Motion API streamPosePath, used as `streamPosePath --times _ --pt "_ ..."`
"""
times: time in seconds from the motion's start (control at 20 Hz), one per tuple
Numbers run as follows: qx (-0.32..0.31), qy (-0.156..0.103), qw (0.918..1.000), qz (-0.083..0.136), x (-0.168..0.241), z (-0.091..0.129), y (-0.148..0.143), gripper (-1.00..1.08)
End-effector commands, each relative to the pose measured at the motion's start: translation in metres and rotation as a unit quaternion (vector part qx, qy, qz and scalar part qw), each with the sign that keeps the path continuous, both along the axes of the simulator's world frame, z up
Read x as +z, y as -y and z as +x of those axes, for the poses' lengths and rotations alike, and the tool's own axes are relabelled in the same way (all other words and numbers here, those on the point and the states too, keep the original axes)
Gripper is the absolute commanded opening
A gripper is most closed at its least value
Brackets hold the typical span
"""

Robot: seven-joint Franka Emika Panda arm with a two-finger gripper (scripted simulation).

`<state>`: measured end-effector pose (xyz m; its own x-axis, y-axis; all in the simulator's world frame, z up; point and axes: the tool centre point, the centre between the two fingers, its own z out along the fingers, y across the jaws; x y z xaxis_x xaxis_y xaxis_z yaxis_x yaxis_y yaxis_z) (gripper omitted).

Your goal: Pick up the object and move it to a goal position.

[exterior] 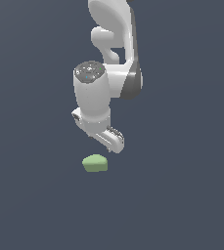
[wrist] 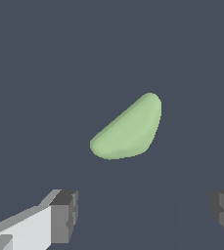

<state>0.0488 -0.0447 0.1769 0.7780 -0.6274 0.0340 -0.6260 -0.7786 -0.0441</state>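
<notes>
While the gripper [wrist: 144, 215] hangs with fingers [wrist: 64, 215] spread apart, the green lump [exterior: 95, 163] lies just below it, untouched.

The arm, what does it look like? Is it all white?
Mostly. The arm is glossy white with rounded, bulging segments, a dark grey band at one joint and a grey disc cap with tiny teal dots. The claw is boxy, white, with dark grey blocky fingertips.

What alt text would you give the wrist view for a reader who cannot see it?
A pale green lump lies on a plain dark grey surface, untouched. The end effector is open, its two dark fingertips wide apart at the frame's edge, short of the lump.
</notes>
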Motion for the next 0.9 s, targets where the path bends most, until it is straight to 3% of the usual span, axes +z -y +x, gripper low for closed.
streamPosePath --times 0.0,0.4,0.85 --pt "-0.037 -0.003 0.9993 0.002 -0.004 0.002 0.002 1.0" --pt "-0.15 -0.012 0.9886 0.006 -0.016 0.009 0.01 1.0" --pt "-0.274 -0.02 0.9614 0.007 -0.03 0.016 0.017 1.0"
